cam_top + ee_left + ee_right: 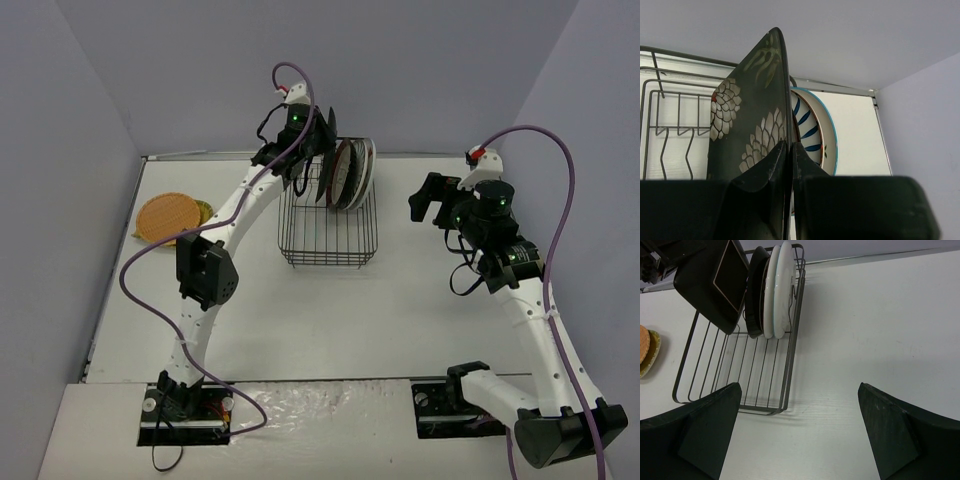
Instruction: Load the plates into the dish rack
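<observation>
Orange plate (165, 215) lies on the table at the far left, stacked on the yellow-green plate (203, 211), both well apart from the dish rack (330, 245). The right wrist view catches only their edges at its left border.

The left gripper (318, 150) hangs over the far end of the rack, its fingers (772, 165) pinched tight on the rim of the dark square plate (755, 125). The top view shows this plate only as a dark, edge-on shape. The left wrist view shows pale flower marks on its face, and the right wrist view shows it tilted above the rack wires.

Just right of it, three plates (352, 172) stand on edge in the rack. The left wrist view shows one with blue radial stripes (812, 127), while the right wrist view shows only their backs, one dark and two white.

The right gripper (430, 198) hovers over bare table to the right of the rack, its jaws spread wide and holding nothing.
</observation>
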You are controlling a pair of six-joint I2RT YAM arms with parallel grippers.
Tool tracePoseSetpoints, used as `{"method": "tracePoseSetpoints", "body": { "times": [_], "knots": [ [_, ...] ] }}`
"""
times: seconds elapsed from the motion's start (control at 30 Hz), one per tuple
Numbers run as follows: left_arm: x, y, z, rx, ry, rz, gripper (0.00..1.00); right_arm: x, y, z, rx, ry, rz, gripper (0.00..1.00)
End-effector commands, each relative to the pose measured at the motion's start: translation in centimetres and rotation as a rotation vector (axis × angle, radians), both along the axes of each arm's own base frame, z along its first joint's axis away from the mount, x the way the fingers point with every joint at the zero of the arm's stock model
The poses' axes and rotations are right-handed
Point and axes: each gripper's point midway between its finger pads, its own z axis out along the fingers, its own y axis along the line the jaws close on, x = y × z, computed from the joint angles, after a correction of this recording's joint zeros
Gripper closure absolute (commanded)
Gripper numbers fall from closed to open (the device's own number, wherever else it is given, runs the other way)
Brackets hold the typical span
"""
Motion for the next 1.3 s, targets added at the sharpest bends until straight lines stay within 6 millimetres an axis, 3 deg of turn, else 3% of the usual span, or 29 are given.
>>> {"method": "tracePoseSetpoints", "body": {
  "times": [0.0,0.2,0.6,1.1,1.27],
  "knots": [
    [-1.0,1.7,16.4,-0.266,-0.354,0.037,1.00,0.4,-0.7,2.2,-0.010,-0.091,-0.024,0.00],
    [-1.3,2.2,17.8,-0.291,-0.373,0.052,1.00,0.6,-0.7,1.7,-0.014,-0.078,-0.026,0.00],
    [-1.0,1.9,17.4,-0.312,-0.356,0.054,1.00,0.7,-0.9,1.9,-0.029,-0.085,-0.031,0.00],
    [1.9,0.7,10.1,-0.270,-0.284,0.087,1.00,0.6,-0.9,1.9,-0.030,-0.085,-0.027,0.00],
    [2.4,0.5,8.5,-0.259,-0.269,0.099,1.00,0.3,-1.0,2.0,-0.033,-0.089,-0.027,0.00]
  ]
}}
